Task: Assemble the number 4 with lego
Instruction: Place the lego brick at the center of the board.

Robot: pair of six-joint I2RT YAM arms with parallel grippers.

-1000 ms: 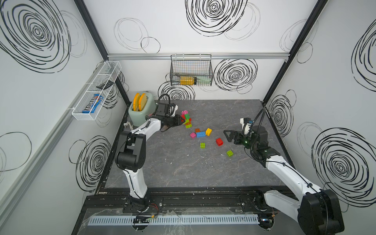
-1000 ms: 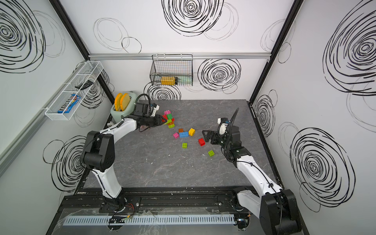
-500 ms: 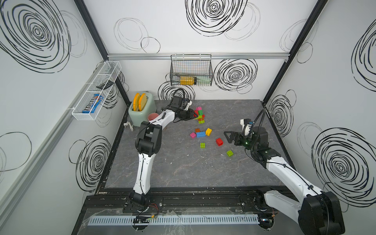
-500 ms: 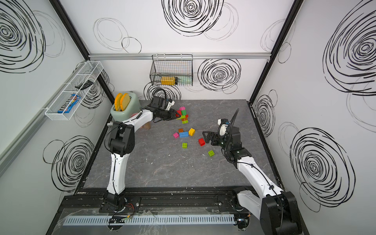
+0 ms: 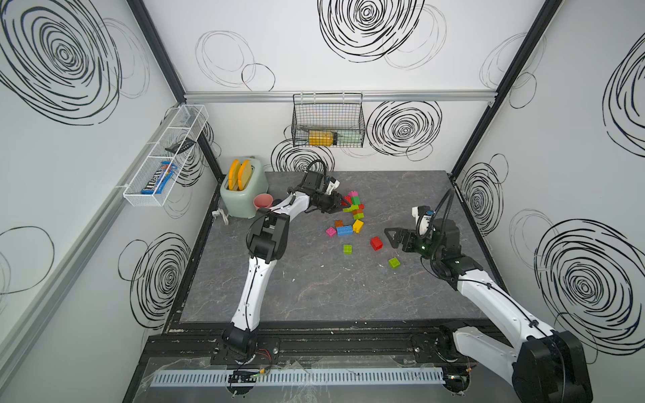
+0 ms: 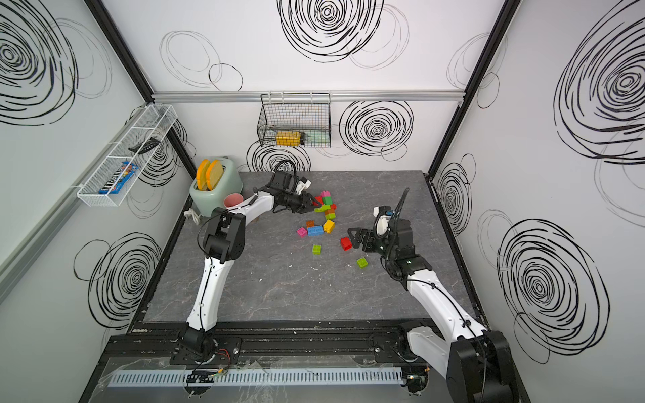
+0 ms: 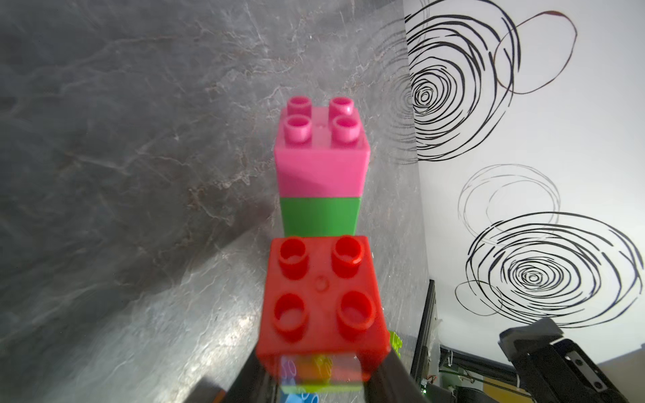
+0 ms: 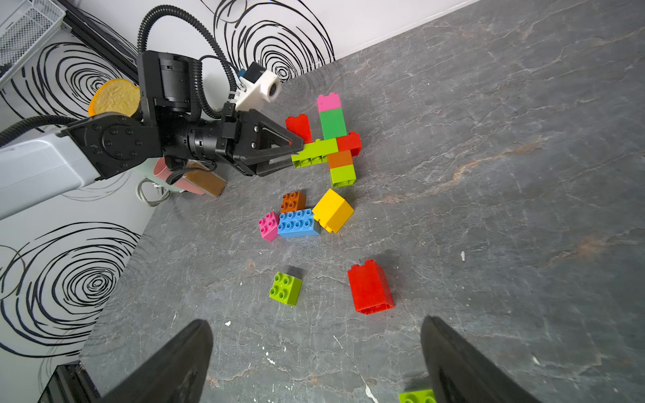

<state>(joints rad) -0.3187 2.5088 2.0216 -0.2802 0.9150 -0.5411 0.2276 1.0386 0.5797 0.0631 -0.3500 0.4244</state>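
The left gripper [image 8: 296, 150] is clamped on the lime crossbar [image 8: 316, 150] of the half-built lego 4 [image 8: 332, 122] at the far side of the table [image 8: 488, 209], the right gripper [image 8: 316, 322] gaping empty near a loose red brick [image 8: 370, 288], so any twist risks snapping the unsupported column off

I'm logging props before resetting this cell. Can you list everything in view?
lego figure: one; pink, green, red, lime, orange bricks joined; table's back
loose lego bricks: seven; orange, pink, blue, yellow clustered; red, two lime apart; mid-table
toaster: one, mint, back-left table corner
slices: two, orange, in toaster
cup: one, pink, beside toaster
brown block: one, brown, by cup
wire basket: one, black, back wall, yellow item inside
wire shelf: one, white, left wall, blue packet inside
table: one, grey marbled, underneath everything
left gripper: one, black, shut on lego figure
right gripper: one, black, open, near loose bricks
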